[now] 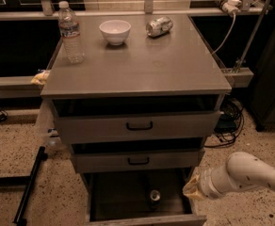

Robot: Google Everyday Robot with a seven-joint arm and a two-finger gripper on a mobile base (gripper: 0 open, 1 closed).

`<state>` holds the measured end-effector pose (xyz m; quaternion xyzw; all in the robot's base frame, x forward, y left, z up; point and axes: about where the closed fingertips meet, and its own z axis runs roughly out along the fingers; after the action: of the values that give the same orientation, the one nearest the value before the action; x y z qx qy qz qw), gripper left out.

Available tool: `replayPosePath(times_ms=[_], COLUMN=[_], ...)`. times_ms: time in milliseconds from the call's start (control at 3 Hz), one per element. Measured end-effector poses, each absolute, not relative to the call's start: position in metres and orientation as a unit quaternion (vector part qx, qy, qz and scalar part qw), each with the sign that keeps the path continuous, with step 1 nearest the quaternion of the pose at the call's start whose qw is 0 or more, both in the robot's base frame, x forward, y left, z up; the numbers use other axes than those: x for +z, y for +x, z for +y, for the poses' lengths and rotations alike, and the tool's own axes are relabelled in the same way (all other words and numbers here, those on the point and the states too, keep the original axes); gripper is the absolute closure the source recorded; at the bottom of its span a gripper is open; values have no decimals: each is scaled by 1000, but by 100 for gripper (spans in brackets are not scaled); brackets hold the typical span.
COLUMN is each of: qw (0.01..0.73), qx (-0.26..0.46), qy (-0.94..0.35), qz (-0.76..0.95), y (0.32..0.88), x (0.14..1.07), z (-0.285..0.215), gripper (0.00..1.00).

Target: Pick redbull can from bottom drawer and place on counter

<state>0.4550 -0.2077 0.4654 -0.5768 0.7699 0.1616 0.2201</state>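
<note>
- The redbull can (155,196) is seen standing upright inside the bottom drawer (114,199), right of the middle of its dark floor, with its shiny top facing up.
- The bottom drawer is pulled out toward the near side and lies open; nothing else can be made out in it.
- The tool (192,190) is held low at the right edge of the bottom drawer, just beside the drawer's right wall and to the right of the redbull can, apart from it.
- Whether the tool is wide or narrow cannot be told; only its tan-coloured end is shown.
- The white arm (250,174) is seen reaching in from the right edge of the scene.
- The two shallower drawers, the top drawer (104,127) and the middle drawer (109,162), are each drawn out slightly, with black handles at their fronts.
- On the desk (142,67), a water bottle (70,32) is stood near the left edge, about midway back.
- A white bowl (115,31) is placed at the far middle.
- A dented silver can (159,26) is laid on its side to the right of the bowl.
- The near half of the desk is bare.
</note>
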Motion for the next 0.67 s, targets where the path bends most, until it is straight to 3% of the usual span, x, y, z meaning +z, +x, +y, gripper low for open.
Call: replayPosePath(times_ms=[667], qw=[208], qx=[156], qy=[-623], qz=[738], y=[464], x=[393], z=[-207], gripper=[100])
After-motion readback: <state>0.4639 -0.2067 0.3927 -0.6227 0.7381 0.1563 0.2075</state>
